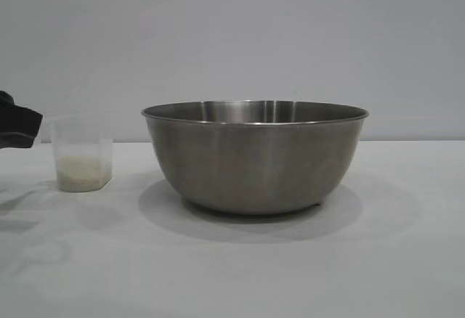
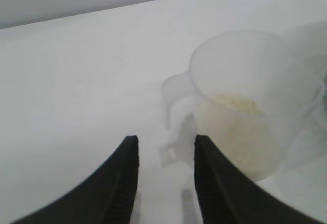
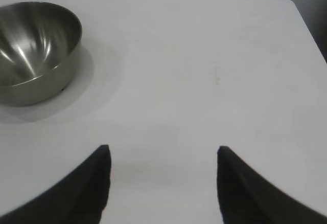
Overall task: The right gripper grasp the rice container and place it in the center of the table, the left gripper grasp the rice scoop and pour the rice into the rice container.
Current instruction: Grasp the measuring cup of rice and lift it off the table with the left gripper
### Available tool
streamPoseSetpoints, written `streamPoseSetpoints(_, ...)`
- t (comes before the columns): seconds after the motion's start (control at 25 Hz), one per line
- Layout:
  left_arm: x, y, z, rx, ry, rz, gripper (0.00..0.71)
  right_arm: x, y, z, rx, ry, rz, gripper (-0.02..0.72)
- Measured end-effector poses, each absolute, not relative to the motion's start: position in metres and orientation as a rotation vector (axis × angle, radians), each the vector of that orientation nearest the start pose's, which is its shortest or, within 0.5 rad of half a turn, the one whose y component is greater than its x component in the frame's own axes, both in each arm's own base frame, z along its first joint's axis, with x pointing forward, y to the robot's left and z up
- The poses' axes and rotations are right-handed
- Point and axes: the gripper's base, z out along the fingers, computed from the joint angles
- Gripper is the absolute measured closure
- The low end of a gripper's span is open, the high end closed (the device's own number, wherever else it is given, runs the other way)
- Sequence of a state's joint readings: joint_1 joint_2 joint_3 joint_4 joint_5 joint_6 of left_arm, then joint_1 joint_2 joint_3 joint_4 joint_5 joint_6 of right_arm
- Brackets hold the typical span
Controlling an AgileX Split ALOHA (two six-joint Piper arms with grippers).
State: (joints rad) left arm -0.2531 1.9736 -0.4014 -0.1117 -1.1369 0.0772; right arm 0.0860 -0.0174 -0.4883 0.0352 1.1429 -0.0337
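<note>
**Left jaws close in on the scoop's handle; bowl sits mid-desk**

Exterior view: the rice container (image 1: 255,156) stands upright in the middle of the white desk (image 1: 407,260). The rice scoop (image 1: 82,153) stands upright to its left, apart from it, with a pale layer of rice (image 1: 83,173) in its bottom. The left gripper (image 1: 22,128) shows only as a dark tip at the left edge, just beside the scoop; whether it touches cannot be told here.

Left wrist view: the left gripper (image 2: 163,147) has its jaws partly open with nothing between them. The rice scoop (image 2: 255,101) stands just ahead, its side handle (image 2: 173,98) turned toward the fingertips, not gripped. The rice (image 2: 237,104) lies inside.

Right wrist view: the right gripper (image 3: 162,155) hangs over bare desk (image 3: 214,70), jaws wide apart and empty. The rice container (image 3: 36,45) sits well apart from it, showing its shiny inside.
</note>
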Motion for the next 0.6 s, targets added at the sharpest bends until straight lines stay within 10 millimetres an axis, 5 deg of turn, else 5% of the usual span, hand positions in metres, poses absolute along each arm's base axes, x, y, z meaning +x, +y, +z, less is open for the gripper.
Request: streamPoseSetpoints(0.6, 0.289, -0.065, 0.077, 0.203, 1.901, -0.051, 0.483, -0.010, 0.002, 0.267, -0.130, 2.117, 0.074, 0.318)
